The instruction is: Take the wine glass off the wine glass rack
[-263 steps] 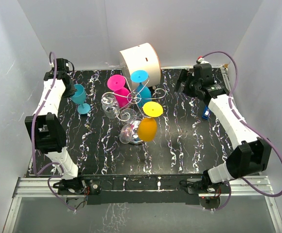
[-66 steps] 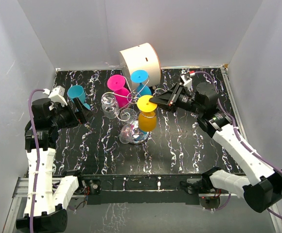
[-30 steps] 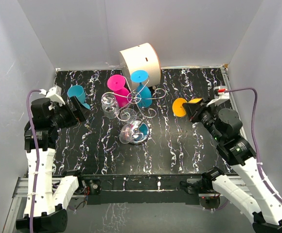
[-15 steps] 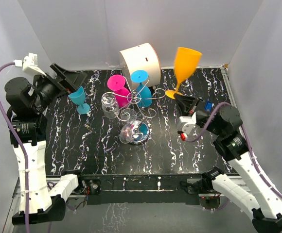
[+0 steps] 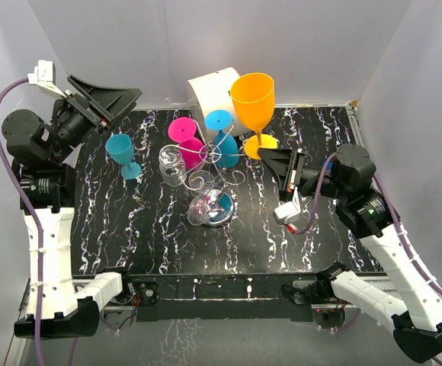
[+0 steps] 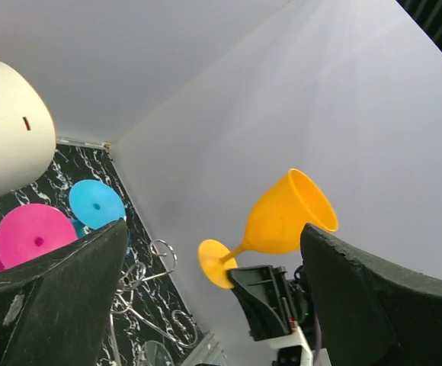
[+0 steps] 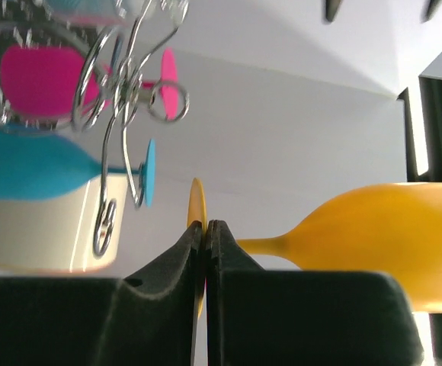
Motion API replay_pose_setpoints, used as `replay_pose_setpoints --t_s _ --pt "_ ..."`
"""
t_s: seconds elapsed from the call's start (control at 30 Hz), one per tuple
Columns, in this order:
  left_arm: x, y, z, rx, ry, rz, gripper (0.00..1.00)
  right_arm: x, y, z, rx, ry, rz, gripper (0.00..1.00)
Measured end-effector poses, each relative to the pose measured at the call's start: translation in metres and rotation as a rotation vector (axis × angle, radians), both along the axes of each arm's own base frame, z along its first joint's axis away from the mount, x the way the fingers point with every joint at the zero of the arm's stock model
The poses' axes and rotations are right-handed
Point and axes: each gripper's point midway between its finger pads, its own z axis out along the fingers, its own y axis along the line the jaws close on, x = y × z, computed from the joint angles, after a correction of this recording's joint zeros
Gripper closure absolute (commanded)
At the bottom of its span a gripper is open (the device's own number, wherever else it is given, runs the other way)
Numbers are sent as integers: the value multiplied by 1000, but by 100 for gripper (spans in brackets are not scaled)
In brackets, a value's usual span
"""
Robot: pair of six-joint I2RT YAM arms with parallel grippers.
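Note:
The orange wine glass stands upright in the air, right of the wine glass rack, a silver scroll-wire stand on a chrome base. My right gripper is shut on the rim of its round foot, fingers pressed together, the bowl to their right. A pink glass, a blue glass and a clear glass hang on the rack. My left gripper is raised high at the left, open and empty; between its fingers the orange glass shows.
A teal glass stands on the black marbled table left of the rack. A white drum lies behind the rack against the back wall. White walls close in the table on three sides.
The right gripper swung the orange glass from hanging upside down to upright, raised it, then carried it left toward the rack. The left arm rose from low above the table to high at the left.

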Motion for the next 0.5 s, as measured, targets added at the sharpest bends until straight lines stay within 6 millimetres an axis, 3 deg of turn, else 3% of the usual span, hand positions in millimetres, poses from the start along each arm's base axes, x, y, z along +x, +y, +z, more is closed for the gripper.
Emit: replay_pose_setpoints --t_s 0.27,0.4,0.5 --pt "-9 -16 14 19 7 -47 13 41 -34 -26 -189 -94 -287 100" --pt "2 -30 18 55 26 -70 15 48 -52 -31 -246 -113 -389 100" --pt "16 -53 18 96 45 -102 17 48 -63 -35 -271 -119 -441 100"
